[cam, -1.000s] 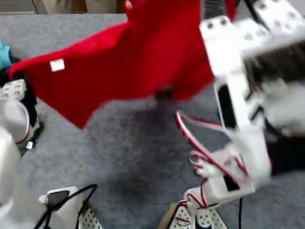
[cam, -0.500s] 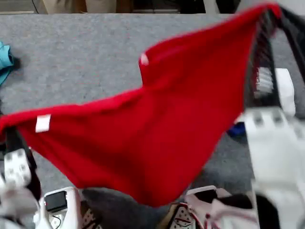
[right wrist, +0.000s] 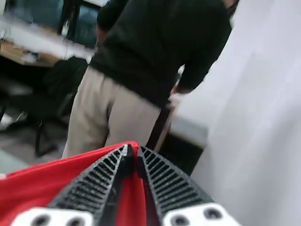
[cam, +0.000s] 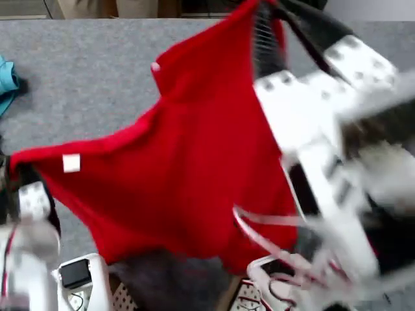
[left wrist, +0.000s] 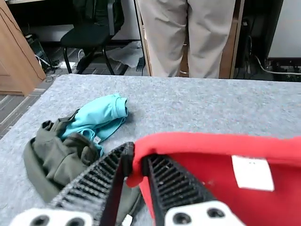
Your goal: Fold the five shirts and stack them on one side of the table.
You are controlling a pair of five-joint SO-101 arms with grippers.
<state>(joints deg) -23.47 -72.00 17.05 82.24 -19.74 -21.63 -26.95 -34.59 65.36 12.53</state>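
A red shirt (cam: 194, 175) hangs spread in the air between both arms, above the grey table (cam: 97, 71). My left gripper (left wrist: 136, 162) is shut on one red corner (left wrist: 197, 146) near a white label (left wrist: 251, 172), at the left of the high view (cam: 19, 170). My right gripper (right wrist: 130, 157) is shut on another red edge (right wrist: 56, 179), raised high just past the top middle of the high view (cam: 262, 10). A teal shirt (left wrist: 96, 117) and an olive shirt (left wrist: 56, 157) lie bunched together on the table's left side.
The teal shirt (cam: 6, 76) peeks in at the left edge of the high view. The arm bases (cam: 84, 278) stand at the near edge of the table. The grey mat's far edge lies bare.
The right arm has swung the raised corner leftward, from the top right toward the top middle. The shirt's spread has narrowed; the left corner stayed near the left edge.
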